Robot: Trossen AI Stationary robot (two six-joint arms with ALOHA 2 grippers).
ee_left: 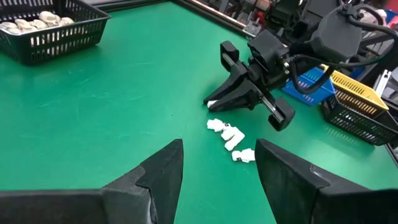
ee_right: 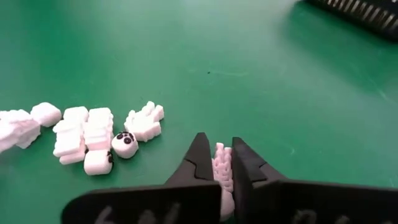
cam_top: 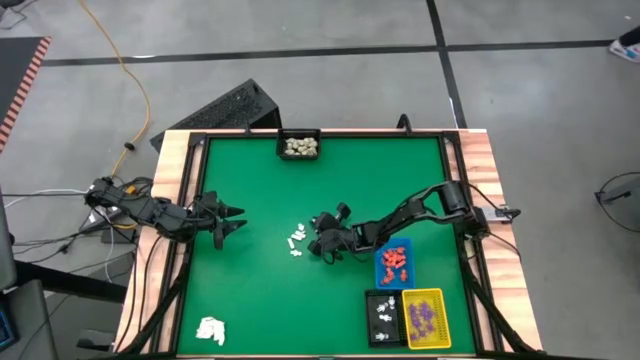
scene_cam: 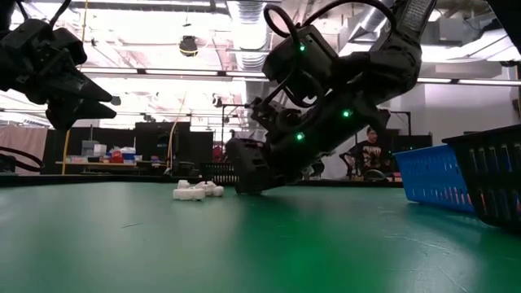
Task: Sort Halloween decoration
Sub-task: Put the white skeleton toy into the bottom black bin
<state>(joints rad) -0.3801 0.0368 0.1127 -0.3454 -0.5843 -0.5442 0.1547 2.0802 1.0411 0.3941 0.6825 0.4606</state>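
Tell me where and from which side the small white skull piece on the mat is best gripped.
The skull is rounded and lies close against a blocky white piece. Probably best to come from above, fingers across its free sides, away from that neighbour. The right gripper is already shut on a white ribbed piece, so it must drop that first. The left gripper hangs open, off to the side.

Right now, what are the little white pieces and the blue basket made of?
The white pieces look like moulded plastic or resin: matte, with crisp ridges, and one is a tiny skull with painted black eyes. I can't tell which. The right gripper pinches one such piece. The blue basket looks like hard plastic: thin ribbed walls with slots and an even colour.
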